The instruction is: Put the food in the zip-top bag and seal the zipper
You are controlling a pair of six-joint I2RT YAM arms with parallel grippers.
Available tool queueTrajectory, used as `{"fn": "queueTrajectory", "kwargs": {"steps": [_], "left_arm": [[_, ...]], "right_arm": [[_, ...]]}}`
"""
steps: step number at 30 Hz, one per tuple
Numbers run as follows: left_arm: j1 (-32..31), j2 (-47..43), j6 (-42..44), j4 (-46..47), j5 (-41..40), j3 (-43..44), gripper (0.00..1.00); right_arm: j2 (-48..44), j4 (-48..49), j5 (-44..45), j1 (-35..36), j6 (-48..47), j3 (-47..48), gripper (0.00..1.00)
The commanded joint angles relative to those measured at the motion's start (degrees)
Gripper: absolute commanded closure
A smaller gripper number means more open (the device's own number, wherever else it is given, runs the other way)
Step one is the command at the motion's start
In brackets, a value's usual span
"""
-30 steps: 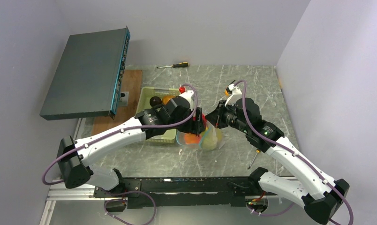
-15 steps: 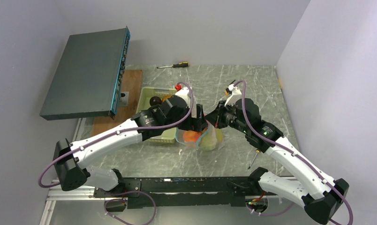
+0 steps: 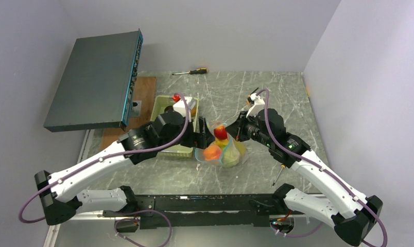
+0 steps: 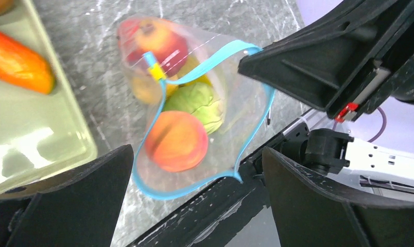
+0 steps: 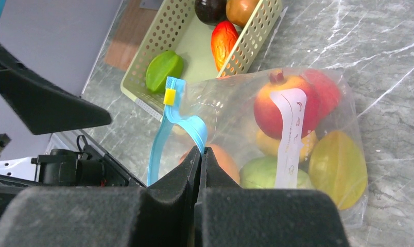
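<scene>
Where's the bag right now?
Top view: the bag sits mid-table, just right of the tray, with the right claw pinching its blue zipper.

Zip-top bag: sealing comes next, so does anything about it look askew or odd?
Yes. The zipper is askew: pinched in the shut right fingers, it folds over on itself, so the mouth of the zip-top bag gapes in a twisted loop rather than lying straight. Nothing looks spilled or torn.

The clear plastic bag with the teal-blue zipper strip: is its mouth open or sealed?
Open. The teal-blue strip spreads in a wide loop, with a round orange fruit showing inside; the shut right gripper pinches one side.
</scene>
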Motion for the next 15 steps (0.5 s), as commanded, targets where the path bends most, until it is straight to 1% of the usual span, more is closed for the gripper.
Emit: {"fn": "queueTrajectory", "kwargs": {"steps": [1, 4, 7, 11, 15], "left_arm": [[0.17, -5.77, 0.94, -7.09, -6.18, -1.09, 0.00], [0.68, -9.30, 0.79, -8.85, -9.11, -2.66, 0.00], [1.66, -10.71, 1.25, -12.69, -11.38, -2.99, 0.00], [3.98, -8.47, 1.25, -20.59, -15.78, -1.89, 0.00], [7.22, -4.14, 2.41, -24.64, -18.52, -2.27, 0.00]], "right_arm": [[0.00, 2.04, 1.76, 0.05, -1.25, 1.15, 1.00], [-0.40, 3.48, 2.40, 0.05, -1.48, -0.01, 1.00], [0.55, 2.62, 1.94, 0.05, -1.45, 0.95, 1.00], [0.36, 2.96, 2.03, 0.07, -1.32, 0.60, 1.00], [0.52, 2.62, 2.68, -0.03, -2.07, 1.03, 1.00]]}}
